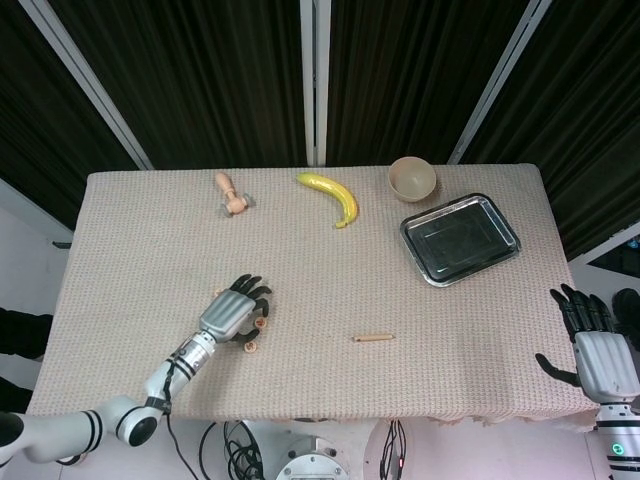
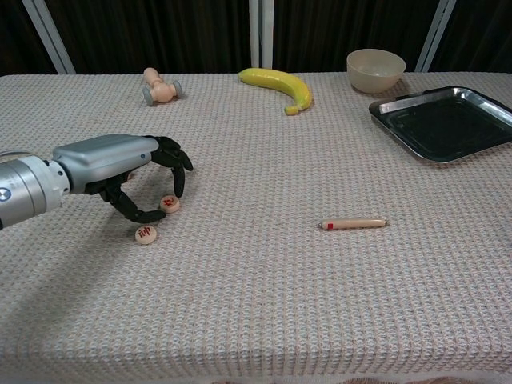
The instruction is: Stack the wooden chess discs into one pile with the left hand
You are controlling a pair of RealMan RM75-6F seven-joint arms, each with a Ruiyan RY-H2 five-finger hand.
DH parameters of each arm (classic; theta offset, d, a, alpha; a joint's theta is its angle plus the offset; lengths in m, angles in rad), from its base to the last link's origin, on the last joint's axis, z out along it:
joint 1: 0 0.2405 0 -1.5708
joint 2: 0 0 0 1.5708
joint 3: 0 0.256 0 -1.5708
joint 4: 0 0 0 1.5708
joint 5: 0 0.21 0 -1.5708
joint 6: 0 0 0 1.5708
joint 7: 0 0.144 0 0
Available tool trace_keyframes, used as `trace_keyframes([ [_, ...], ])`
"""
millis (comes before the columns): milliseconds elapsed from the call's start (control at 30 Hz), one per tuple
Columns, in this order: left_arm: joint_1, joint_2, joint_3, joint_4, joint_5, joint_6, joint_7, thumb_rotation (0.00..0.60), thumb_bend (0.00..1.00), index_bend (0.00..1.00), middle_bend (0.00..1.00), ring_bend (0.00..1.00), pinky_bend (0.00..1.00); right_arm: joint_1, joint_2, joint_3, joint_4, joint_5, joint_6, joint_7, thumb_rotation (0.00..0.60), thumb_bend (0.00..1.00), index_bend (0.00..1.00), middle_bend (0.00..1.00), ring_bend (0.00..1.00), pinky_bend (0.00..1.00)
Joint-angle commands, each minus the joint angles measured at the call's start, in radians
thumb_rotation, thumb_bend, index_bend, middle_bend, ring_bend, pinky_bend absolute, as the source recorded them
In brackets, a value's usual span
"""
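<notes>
Left hand (image 2: pixel 120 164) over chess discs, near-left bench (image 2: pixel 264 288).
Fingers curled, thumb touching one disc (image 2: pixel 170 203); a second disc (image 2: pixel 146 234) lies just nearer. Grip: cannot tell. Right hand (image 1: pixel 596 352) spread, empty.

Left hand (image 2: pixel 120 164) partly masking a wooden disc (image 2: pixel 126 175) behind its palm in the chest view, only a sliver showing; same disc barely visible beside the hand from the head camera. Contact between fingertips (image 2: pixel 157 214) and the nearer disc (image 2: pixel 169 203) impossible to settle. Red markings on the disc below the fingers (image 2: pixel 146 234) too small to read. Left forearm cut by the left border of the chest view. Right hand (image 1: pixel 593 340) cropped at the right edge of the head view; absent from the chest view.
</notes>
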Motion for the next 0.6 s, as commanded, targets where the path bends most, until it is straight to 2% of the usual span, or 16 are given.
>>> trace_keyframes([
  [33, -0.001, -0.002, 0.0, 0.004, 0.0, -0.001, 0.002, 0.6, 0.28, 0.43, 0.16, 0.0, 0.0, 0.0, 0.0, 0.0, 0.001, 0.001, -0.001, 0.001, 0.6, 0.14, 0.0, 0.0, 0.0, 0.0],
  [600, 0.0, 0.017, -0.013, -0.015, 0.006, 0.019, -0.014, 0.6, 0.28, 0.54, 0.16, 0.0, 0.0, -0.001, 0.0, 0.0, 0.002, -0.001, 0.002, 0.002, 0.6, 0.14, 0.0, 0.0, 0.0, 0.0],
])
